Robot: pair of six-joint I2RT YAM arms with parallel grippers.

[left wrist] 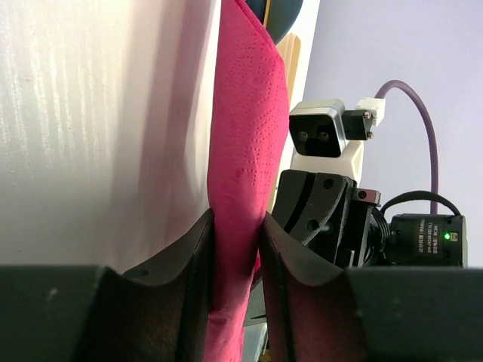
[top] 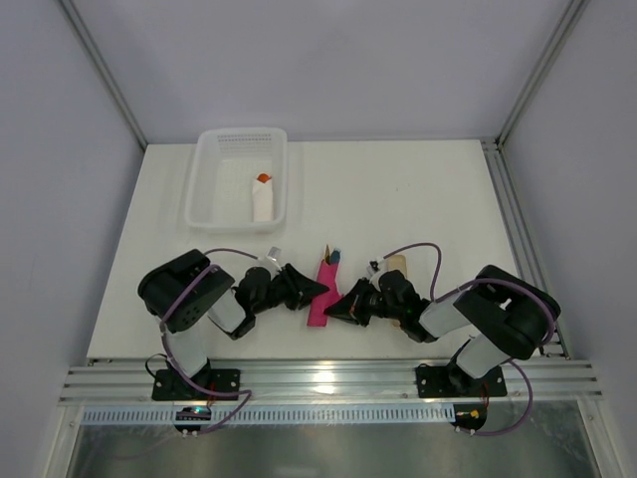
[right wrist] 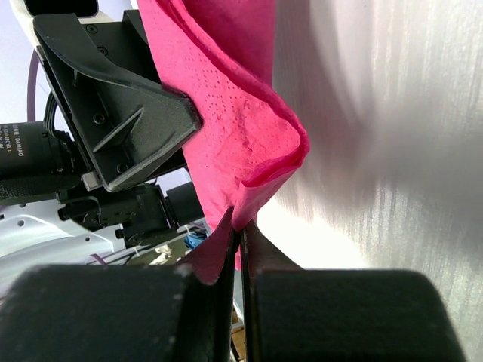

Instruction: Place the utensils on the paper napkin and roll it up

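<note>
The magenta paper napkin (top: 320, 294) lies folded into a narrow bundle between my two grippers. A blue utensil tip (top: 335, 256) and a thin yellow-orange tip (top: 326, 255) stick out of its far end; the rest of the utensils is hidden inside. My left gripper (top: 317, 291) is closed around the bundle from the left, and the napkin (left wrist: 245, 128) fills the gap between its fingers (left wrist: 192, 260). My right gripper (top: 335, 307) pinches a folded edge of the napkin (right wrist: 241, 136) at the near end, with its jaws almost touching (right wrist: 241, 235).
A long beige strip (top: 396, 265) lies just right of the napkin, beside the right arm. A white mesh basket (top: 211, 189) at the back left holds a white roll with an orange tip (top: 262, 197). The two grippers face each other closely.
</note>
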